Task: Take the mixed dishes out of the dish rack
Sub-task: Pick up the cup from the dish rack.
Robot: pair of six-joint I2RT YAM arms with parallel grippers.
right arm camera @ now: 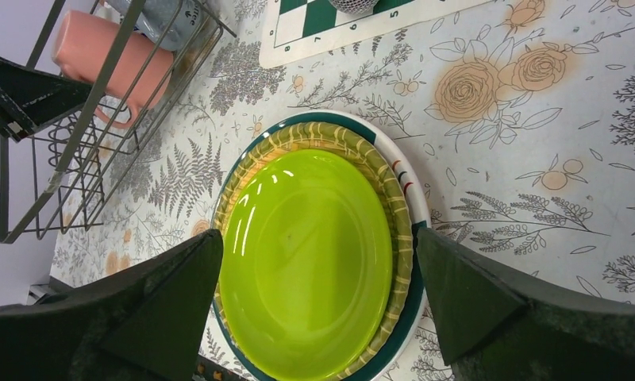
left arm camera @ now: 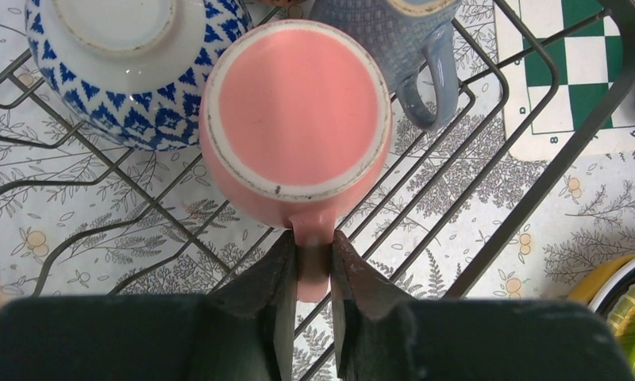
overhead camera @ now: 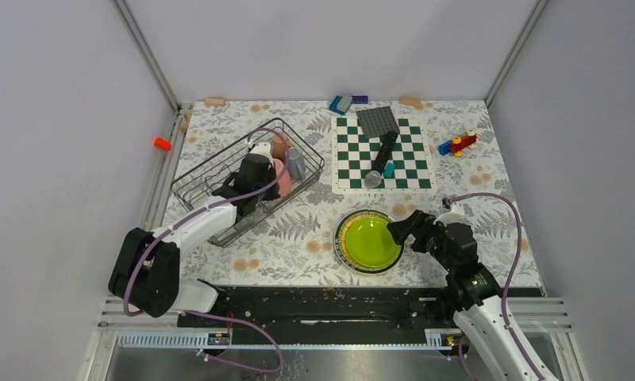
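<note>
Bright, even, diffuse lighting from overhead; faint, soft shadows. White glare streaks on the lime-green plate (right arm camera: 255, 202). Slightly soft in the nearest foreground.

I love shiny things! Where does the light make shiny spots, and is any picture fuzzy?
Right wrist view: white glare streaks on the lime-green plate. Left wrist view: no glare, the pink mug looks sharp, the left end effector close to the lens slightly soft. Top external view: even light, only faint shadows.

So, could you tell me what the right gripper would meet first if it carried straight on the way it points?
Most likely the lime-green plate, which lies framed between the open jaws of the right gripper; distance unclear.
</note>
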